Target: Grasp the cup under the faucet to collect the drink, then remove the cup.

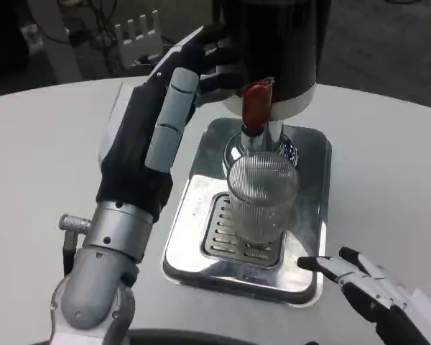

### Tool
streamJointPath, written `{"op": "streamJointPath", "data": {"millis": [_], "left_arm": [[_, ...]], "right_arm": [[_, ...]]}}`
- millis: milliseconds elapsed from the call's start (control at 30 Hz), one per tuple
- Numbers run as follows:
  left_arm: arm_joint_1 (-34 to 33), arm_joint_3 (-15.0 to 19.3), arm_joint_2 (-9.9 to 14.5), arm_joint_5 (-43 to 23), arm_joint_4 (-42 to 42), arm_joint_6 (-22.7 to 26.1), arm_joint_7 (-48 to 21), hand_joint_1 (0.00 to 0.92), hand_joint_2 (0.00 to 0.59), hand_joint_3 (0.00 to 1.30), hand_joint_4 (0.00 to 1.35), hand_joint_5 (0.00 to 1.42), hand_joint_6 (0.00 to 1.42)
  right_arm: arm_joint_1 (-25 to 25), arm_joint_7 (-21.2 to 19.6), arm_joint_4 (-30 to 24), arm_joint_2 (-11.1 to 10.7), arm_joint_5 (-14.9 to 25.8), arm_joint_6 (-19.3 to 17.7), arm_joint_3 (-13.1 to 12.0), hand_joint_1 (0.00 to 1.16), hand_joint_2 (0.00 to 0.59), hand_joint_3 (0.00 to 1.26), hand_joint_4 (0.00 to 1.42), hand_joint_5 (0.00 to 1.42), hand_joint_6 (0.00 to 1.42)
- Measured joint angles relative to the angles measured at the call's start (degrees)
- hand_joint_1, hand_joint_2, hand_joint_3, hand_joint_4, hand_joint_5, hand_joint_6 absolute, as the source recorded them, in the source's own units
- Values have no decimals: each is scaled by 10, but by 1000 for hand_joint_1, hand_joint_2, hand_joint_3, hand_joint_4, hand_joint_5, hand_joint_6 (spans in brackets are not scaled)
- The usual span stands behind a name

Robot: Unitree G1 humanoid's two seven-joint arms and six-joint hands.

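The ribbed cup stands ungrasped on the drip tray, between both hands' released, spread fingers, contents unclear.

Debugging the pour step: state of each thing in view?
cup: upright on drip tray grille, under faucet, unheld
faucet lever: red, left hand fingers near it
left hand: raised beside dispenser
right hand: open, low, apart from cup
drip tray: flat on table
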Motion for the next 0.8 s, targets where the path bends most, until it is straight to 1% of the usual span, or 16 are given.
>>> {"op": "streamJointPath", "data": {"millis": [300,400,533,800], "left_arm": [[-35,-8,5,9,1,4,-15,0,186,246,295,378,336],[-37,-12,7,10,8,4,-19,0,182,246,270,369,327],[-43,-26,11,12,22,4,-35,0,181,246,267,365,325],[-54,-43,23,30,24,4,-59,0,176,236,266,350,327]], "right_arm": [[0,0,0,0,0,0,2,556,446,165,116,2,0],[0,0,0,0,0,0,2,556,446,165,116,2,0],[0,0,0,1,0,0,3,556,446,165,116,2,0],[-1,-1,0,2,0,0,5,556,446,166,121,2,0]]}}
